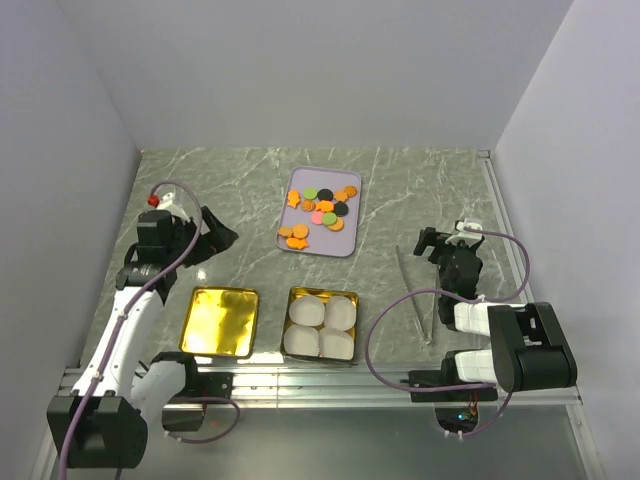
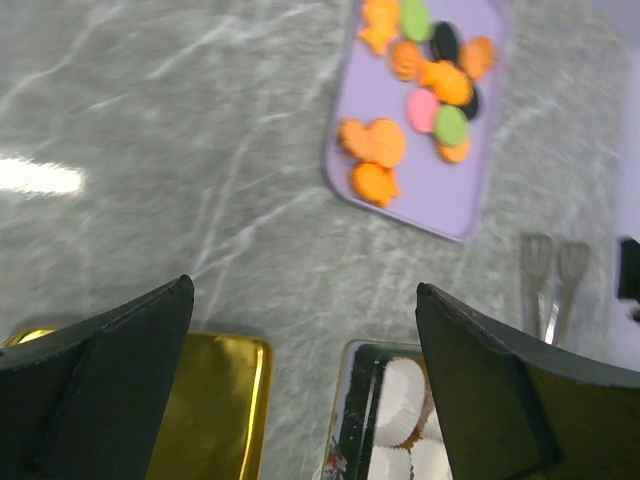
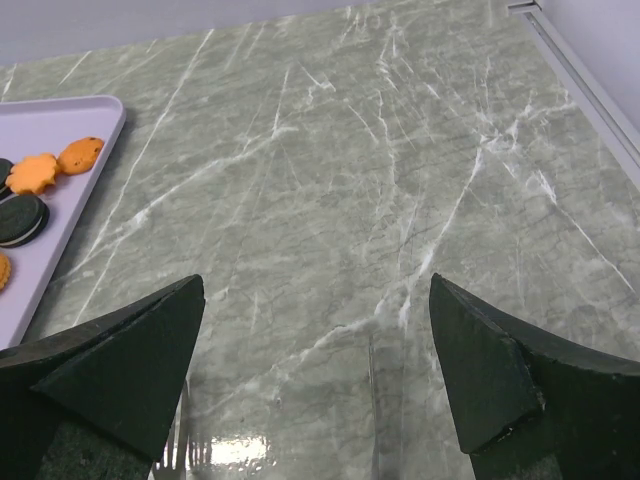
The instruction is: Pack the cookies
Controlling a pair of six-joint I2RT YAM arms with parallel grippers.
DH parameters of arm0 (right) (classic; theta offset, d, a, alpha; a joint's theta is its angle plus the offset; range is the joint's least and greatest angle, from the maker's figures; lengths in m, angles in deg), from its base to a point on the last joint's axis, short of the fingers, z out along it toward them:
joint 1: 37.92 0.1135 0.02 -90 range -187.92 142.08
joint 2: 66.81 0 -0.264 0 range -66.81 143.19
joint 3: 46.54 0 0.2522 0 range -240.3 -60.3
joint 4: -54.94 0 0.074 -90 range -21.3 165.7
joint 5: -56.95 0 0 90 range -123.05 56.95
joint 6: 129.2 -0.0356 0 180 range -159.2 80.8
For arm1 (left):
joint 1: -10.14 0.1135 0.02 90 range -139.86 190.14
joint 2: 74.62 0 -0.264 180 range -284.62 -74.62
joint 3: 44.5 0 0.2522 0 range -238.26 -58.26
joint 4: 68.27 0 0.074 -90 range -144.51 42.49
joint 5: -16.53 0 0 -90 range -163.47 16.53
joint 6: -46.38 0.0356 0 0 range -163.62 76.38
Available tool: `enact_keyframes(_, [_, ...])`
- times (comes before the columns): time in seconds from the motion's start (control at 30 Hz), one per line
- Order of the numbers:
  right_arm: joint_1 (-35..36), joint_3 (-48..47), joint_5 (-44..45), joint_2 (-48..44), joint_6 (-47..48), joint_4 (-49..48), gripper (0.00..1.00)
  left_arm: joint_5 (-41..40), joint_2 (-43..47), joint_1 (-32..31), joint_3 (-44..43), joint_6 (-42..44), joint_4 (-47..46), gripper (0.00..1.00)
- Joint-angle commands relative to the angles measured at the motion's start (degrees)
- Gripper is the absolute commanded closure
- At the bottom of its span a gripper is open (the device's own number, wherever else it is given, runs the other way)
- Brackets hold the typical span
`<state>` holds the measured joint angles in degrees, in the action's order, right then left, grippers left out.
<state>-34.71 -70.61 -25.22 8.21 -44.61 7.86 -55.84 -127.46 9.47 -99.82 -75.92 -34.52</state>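
The cookies lie in a loose heap on a lavender tray at the middle back of the table: mostly orange, with a few black, green and pink. The left wrist view shows the same cookies on the tray ahead and to the right. Only the tray's right edge and a few cookies appear in the right wrist view. My left gripper hangs open and empty left of the tray. Right of it, my right gripper is also open and empty.
A gold lid lies at the front left. Beside it stands an open tin holding several white paper cups. Metal tongs lie under the right gripper.
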Motion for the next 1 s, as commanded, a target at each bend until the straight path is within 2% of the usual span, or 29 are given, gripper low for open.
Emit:
enact_keyframes(0.0, [-0.1,-2.0,0.3,-0.7,0.7,-3.1,0.00,-10.6,-2.3,0.0,-5.0,-3.1,6.9,0.01])
enact_keyframes(0.1, [-0.1,-2.0,0.3,-0.7,0.7,-3.0,0.00,-7.4,-5.5,-0.4,-7.0,-0.1,8.0,0.01])
enact_keyframes(0.23, [0.0,-2.1,0.3,-0.7,0.7,-2.9,0.00,-0.1,-5.3,-1.4,-6.2,0.9,5.5,0.01])
enact_keyframes(0.4, [-0.2,-2.1,0.2,-0.7,0.7,-2.9,0.00,0.1,-0.6,-2.1,-4.8,1.2,3.7,0.01])
enact_keyframes(0.57, [-0.2,-2.1,0.2,-0.7,0.7,-2.9,0.00,-2.3,-1.5,-2.1,-7.4,3.2,9.6,0.01])
enact_keyframes(0.73, [0.0,-2.5,-0.4,-0.8,0.9,-2.2,0.00,2.2,-0.8,-2.1,-5.6,3.6,6.5,0.01])
enact_keyframes(0.8, [0.0,-4.5,-0.8,-2.7,1.3,2.5,0.00,2.8,-1.5,-2.2,-5.5,3.6,6.3,0.01])
enact_keyframes(0.87, [0.7,-9.8,2.3,-5.1,1.2,13.2,0.00,2.9,-1.5,-2.2,-5.2,3.3,5.9,0.00])
enact_keyframes(0.9, [1.0,-16.3,5.1,-5.6,0.5,18.8,0.00,2.6,-1.3,-2.2,-5.2,3.4,5.8,0.01])
enact_keyframes(0.93, [1.3,-20.2,8.1,-4.9,-0.9,31.7,0.00,2.1,-1.2,-2.2,-5.3,3.3,5.9,0.01])
enact_keyframes(0.97, [1.3,-24.2,9.0,-3.8,-1.6,37.9,0.00,1.6,-1.0,-2.2,-5.3,3.2,5.9,0.01])
